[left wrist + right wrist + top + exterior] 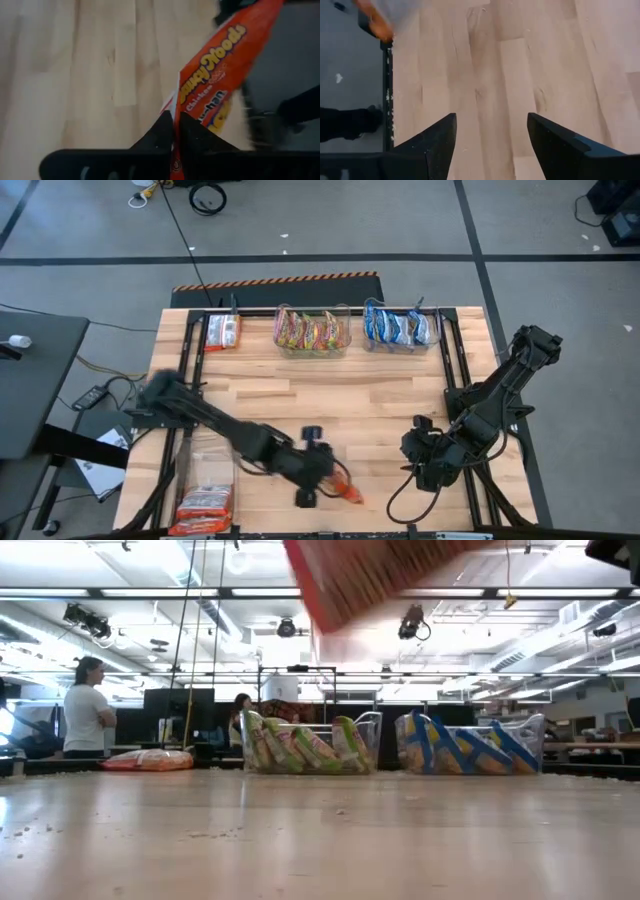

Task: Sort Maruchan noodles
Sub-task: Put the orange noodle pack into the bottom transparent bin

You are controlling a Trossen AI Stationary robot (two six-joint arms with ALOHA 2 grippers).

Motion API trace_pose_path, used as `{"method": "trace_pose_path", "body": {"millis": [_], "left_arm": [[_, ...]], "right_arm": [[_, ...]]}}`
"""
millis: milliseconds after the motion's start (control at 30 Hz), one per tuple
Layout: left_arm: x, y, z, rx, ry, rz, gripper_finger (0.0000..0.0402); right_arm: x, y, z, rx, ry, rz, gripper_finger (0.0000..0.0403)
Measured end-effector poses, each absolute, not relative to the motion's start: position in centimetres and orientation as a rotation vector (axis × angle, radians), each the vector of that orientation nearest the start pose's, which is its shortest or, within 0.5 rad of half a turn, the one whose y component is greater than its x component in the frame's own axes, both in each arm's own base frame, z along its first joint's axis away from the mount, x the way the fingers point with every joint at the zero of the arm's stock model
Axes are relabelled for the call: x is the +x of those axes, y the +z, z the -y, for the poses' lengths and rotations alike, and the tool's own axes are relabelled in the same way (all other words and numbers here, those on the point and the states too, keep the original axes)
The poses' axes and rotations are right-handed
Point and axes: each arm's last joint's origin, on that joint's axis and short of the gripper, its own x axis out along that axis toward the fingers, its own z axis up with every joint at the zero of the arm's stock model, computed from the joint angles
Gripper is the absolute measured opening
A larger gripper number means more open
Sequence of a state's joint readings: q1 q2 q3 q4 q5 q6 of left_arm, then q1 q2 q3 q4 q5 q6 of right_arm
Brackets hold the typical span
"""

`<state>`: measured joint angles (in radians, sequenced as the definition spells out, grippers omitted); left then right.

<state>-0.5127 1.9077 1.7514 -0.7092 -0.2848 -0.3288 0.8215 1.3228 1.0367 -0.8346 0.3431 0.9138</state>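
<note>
Left gripper [175, 131] is pinched shut on the edge of a red-orange Maruchan packet [220, 70], near the front edge of the bench [380, 415], centre. In the low view the packet [370, 575] hangs well above the bench surface, so it looks lifted, tilted, held by one thin edge only.

Right gripper [491, 145] has fingers spread wide with nothing between them, over bare wood at front right; it is waiting.

Sorted so far: yellow-green packets [312, 332] in the clear middle tub [345, 330] at the back, blue-and-white packets [400, 328] in the tub [435, 330] to its right, one red-orange packet [223, 332] lying at back left. More red-orange packets [205, 508] sit in the container at front left.

Step in hand, judged: carry the held packet to the red-orange group in the container at front left. To do it well: keep the pinch firm, since the crinkly film could slip; travel high enough to clear the tub rims; lower into the front-left container before letting go; don't drag across the middle tub.
</note>
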Motion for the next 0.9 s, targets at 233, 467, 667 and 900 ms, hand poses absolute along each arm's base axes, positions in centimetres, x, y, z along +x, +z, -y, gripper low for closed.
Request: {"method": "trace_pose_path", "body": {"millis": [233, 467, 667, 900], "left_arm": [[27.7, 39.0, 19.4, -0.142, -0.108, -0.804, 0.0017], [18.4, 39.0, 21.3, -0.249, -0.016, -1.081, 0.0017], [13.5, 36.5, 22.1, -0.402, 0.118, -1.149, 0.0017], [9.7, 30.9, 23.6, -0.493, 0.194, -1.217, 0.0017]], "right_arm": [[17.6, 25.0, -17.5, 0.213, -0.033, -1.014, 0.0249], [17.8, 24.7, -17.7, 0.241, -0.01, -0.992, 0.0249], [17.8, 24.7, -17.8, 0.251, 0.0, -0.99, 0.0249], [17.8, 24.7, -17.8, 0.258, 0.005, -0.999, 0.0249]]}}
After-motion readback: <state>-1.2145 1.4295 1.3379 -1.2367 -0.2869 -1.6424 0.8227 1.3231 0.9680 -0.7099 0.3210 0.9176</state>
